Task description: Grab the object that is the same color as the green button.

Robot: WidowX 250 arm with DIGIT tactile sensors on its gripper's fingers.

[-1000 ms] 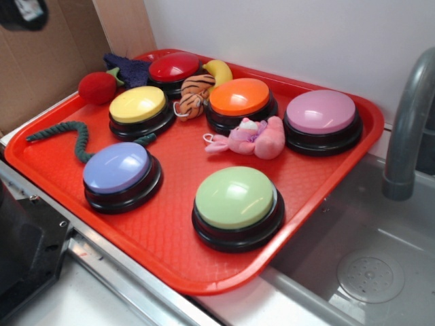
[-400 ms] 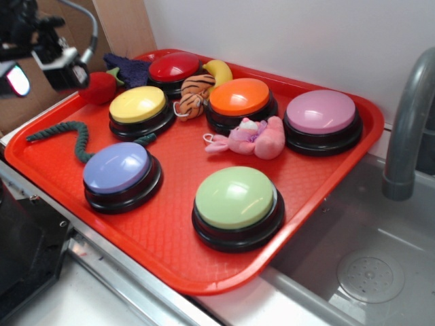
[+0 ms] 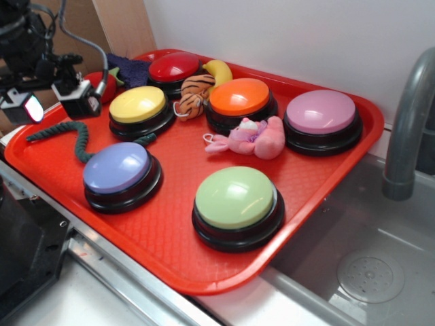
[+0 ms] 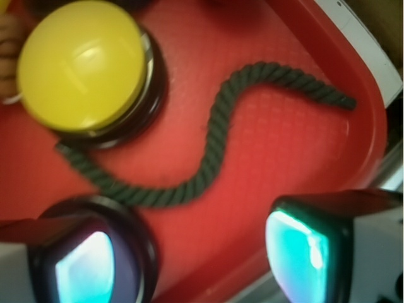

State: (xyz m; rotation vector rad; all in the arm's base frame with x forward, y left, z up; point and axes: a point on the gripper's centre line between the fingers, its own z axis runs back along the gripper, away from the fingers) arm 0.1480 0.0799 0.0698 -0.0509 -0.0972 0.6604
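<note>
The dark green twisted rope lies wavy on the red tray's left side, between the yellow button and the tray's edge; in the wrist view the rope runs in an S across the tray. The green button, pale lime on a black base, stands at the tray's front. My gripper hovers above the rope's left part, open and empty, with its two glowing pads wide apart in the wrist view. The red plush ball is partly hidden behind the gripper.
The red tray also holds a lavender button, an orange button, a pink button, a red button, a tiger toy, a banana and a pink plush. A grey faucet stands right.
My gripper has come in from the upper left and moved down and right over the rope's left part. The rope and buttons have not moved.
</note>
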